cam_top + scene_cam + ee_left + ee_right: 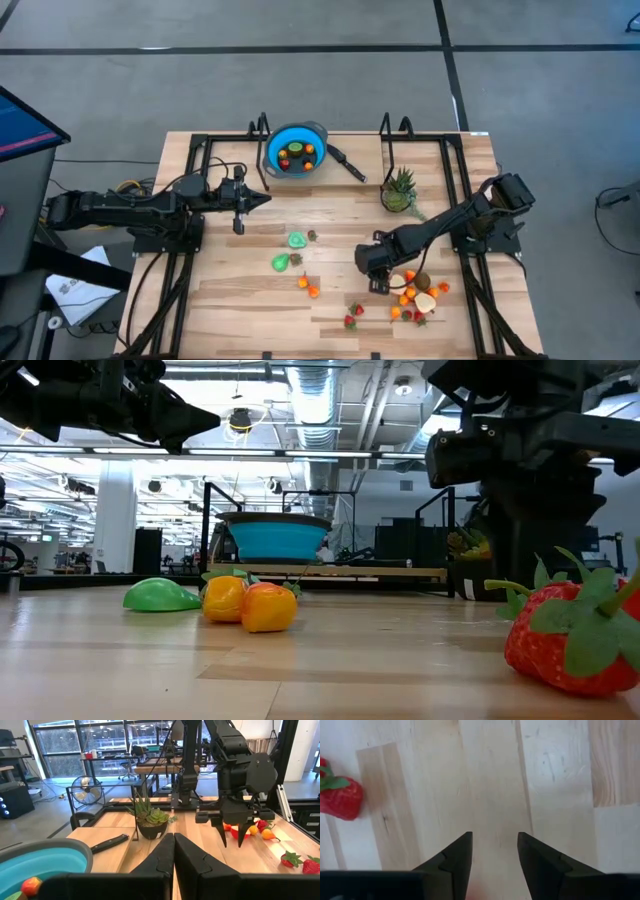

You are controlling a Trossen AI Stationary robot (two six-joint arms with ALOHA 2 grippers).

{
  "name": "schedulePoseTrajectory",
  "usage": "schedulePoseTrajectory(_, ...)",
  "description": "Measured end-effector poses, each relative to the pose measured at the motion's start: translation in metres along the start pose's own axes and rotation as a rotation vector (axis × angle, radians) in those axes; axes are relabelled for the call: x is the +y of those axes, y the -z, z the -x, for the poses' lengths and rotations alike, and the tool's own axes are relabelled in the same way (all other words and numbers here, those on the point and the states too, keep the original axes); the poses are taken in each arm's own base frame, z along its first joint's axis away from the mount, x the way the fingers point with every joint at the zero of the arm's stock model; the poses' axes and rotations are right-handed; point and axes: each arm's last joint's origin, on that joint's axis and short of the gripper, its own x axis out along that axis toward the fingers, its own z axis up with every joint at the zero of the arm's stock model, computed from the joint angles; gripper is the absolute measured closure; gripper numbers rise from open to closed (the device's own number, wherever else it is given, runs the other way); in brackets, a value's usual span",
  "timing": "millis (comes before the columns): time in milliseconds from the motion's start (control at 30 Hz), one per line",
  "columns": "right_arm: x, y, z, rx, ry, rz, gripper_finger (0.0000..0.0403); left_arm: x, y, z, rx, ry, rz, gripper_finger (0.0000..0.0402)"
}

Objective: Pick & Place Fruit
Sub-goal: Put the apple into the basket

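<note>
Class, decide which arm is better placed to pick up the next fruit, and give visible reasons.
The right. Its tool points down, open, beside the fruit cluster on the table. The left tool is shut, hovering near the blue bowl, away from loose fruit.

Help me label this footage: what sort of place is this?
Probably a robotics lab or workshop in an open industrial space: exposed ceiling ducts, workbenches in front of large windows, and a wooden table with a black frame.

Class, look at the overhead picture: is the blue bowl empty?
No. The blue bowl holds several small fruits, red, orange and green.
</note>
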Motion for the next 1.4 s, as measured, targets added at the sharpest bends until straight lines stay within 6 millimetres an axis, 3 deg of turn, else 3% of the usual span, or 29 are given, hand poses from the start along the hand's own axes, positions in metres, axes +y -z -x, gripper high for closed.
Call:
schedulePoseTrajectory(400,-0.003,-0.003,0.001,0.005,-0.015,0.027,0.0280,0.000,0.000,0.000,0.000,0.000,0.000,0.0399)
schedulePoseTrajectory(633,0.004,-0.013,0.016,0.015,-0.014,0.008,0.0286,0.000,0.000,0.000,0.000,0.000,0.000,0.0399)
schedulePoseTrajectory(867,-0.002,-0.028,0.039,0.046,0.054,-0.304,0.0295,0.000,0.000,0.000,0.000,0.000,0.004,0.0399)
schedulePoseTrajectory(967,0.000,-0.031,0.047,0.050,0.069,-0.356,0.0305,0.000,0.000,0.000,-0.001,0.000,0.007,0.0399)
schedulePoseTrajectory(1167,0.010,-0.031,0.048,0.023,0.053,-0.428,0.0328,0.000,0.000,0.000,-0.001,0.000,0.007,0.0399)
schedulePoseTrajectory(1400,0.022,-0.021,0.048,0.017,0.086,-0.706,0.0351,0.000,0.000,0.000,-0.002,0.000,0.006,0.0399)
